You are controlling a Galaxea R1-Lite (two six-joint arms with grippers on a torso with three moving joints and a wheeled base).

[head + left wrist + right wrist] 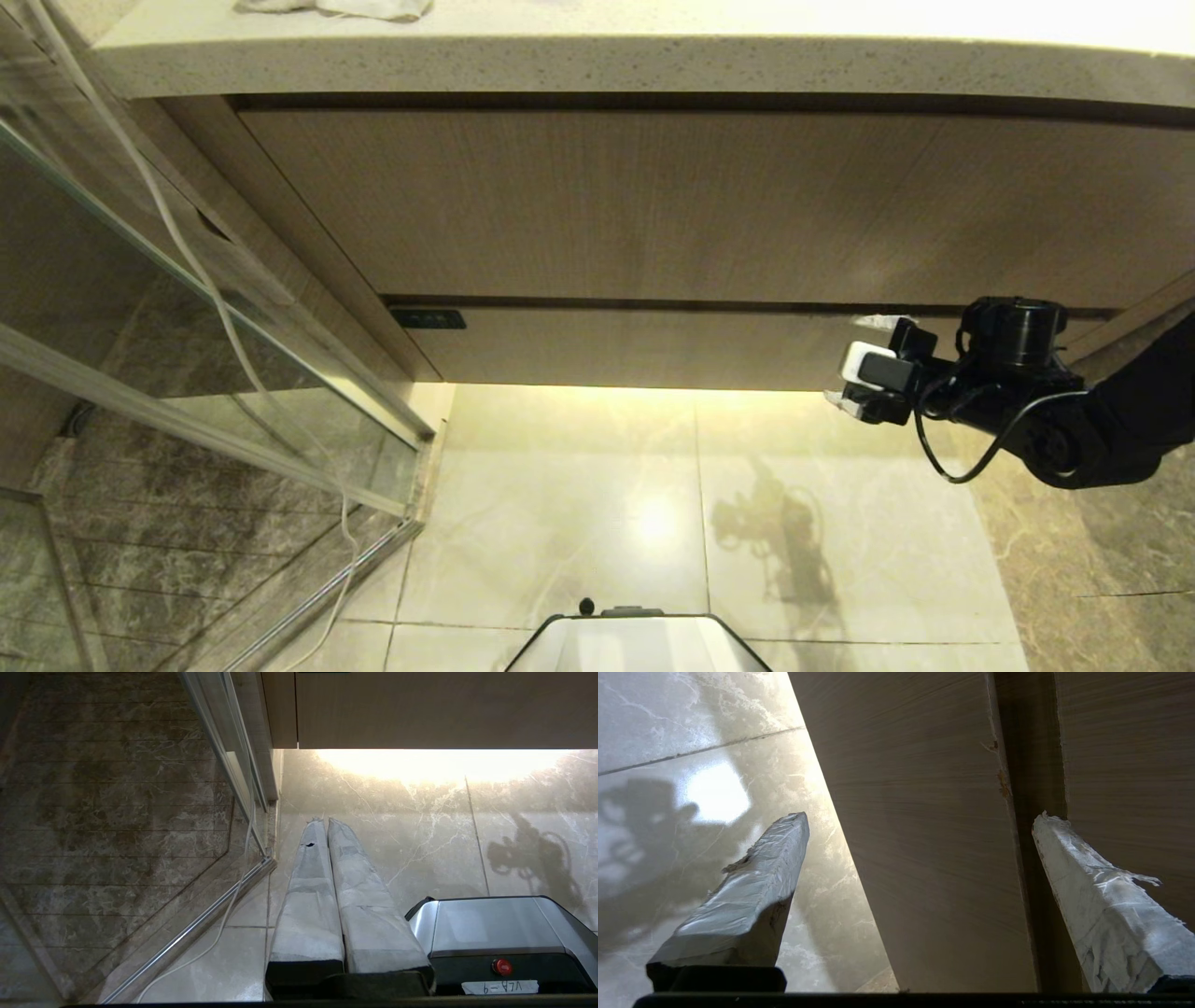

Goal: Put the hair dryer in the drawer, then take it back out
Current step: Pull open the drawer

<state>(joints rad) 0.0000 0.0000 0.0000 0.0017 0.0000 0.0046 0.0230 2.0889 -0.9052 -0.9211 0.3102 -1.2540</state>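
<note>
right hand (854,364), spread wide and empty, fingers straddling the low drawer (653,350) front's edge.

Warm, yellowish light spills from beneath the light-brown wood-grain cabinet front (653,205) onto the glossy pale marble floor tiles (579,485), leaving a bright band along the cabinet's base and a round glare spot on the tile. A dark, soft-edged shadow of the robot arm (775,532) lies on the floor. The speckled pale stone table edge (597,65) is overexposed at top right. Straight lines bow near the head view's borders. Wrist views are dimmer and grainy.
</note>
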